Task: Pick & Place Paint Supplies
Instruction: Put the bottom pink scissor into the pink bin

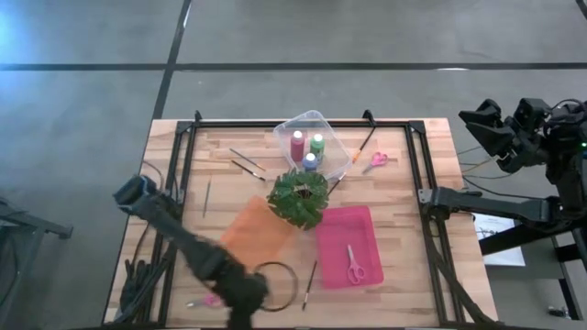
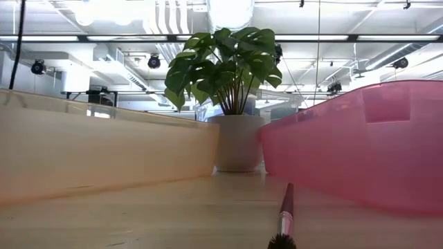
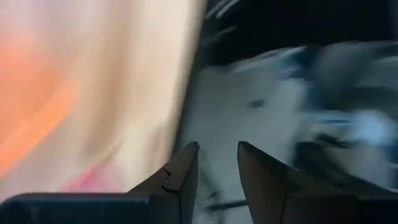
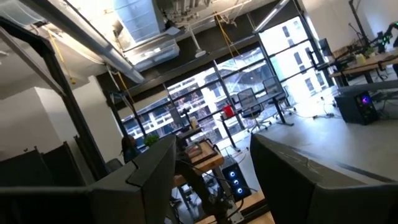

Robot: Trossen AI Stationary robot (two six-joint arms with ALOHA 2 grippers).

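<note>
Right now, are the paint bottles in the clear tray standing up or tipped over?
Upright: the high view shows the three paint bottles cap-up inside the clear tray.

Paint bottles [image 1: 308, 148] upright; scissors [image 1: 354, 265] seemingly flat.

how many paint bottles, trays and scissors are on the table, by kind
paint bottles: 3 (maroon, green, blue)
trays: 3 (clear, orange, pink)
scissors: 3 (two on the wood, one in the pink tray)
total: 9
the pink scissors at the near left edge are partly hidden, but they are counted
</note>
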